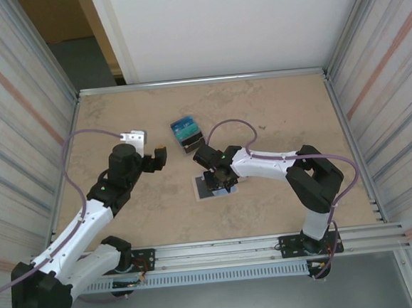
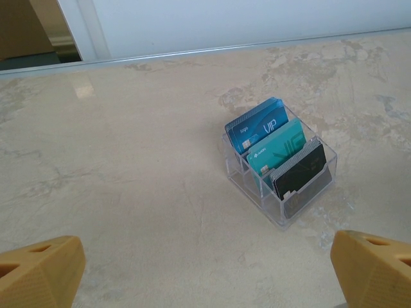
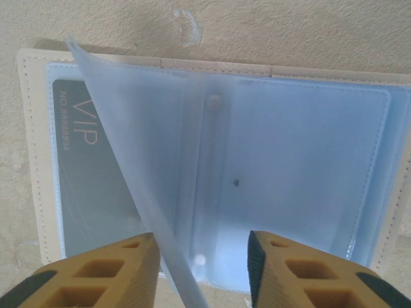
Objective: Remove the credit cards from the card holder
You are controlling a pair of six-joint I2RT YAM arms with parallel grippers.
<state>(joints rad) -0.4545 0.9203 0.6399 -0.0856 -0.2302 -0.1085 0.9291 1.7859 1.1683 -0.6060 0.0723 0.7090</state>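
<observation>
The table point(image 1: 288, 105) is carrying two containers. In the top view the right gripper point(image 1: 219, 178) is hanging directly over the card holder point(image 1: 201, 189), just right of frame centre. The left gripper point(image 1: 154, 159) is sitting well apart from it to the left, so the right arm is clearly the nearer one.

In the right wrist view the card holder point(image 3: 26, 160) is lying open and flat, its long axis running left to right across the frame. The right gripper point(image 3: 202, 273), at the bottom edge, is standing part open. A clear sleeve leaf point(image 3: 122, 128) is rising from the upper left and passing between its fingers, apparently unpinched. One grey VIP credit card point(image 3: 90, 186) is sitting in the left pocket, up and left of the fingers. The right pocket is looking empty.

In the left wrist view the left gripper point(image 2: 209, 263) is spread wide, holding nothing. It is facing a clear box point(image 2: 286, 215) right of centre, which is holding the sorted cards point(image 2: 260, 131) upright: blue, teal and dark.
</observation>
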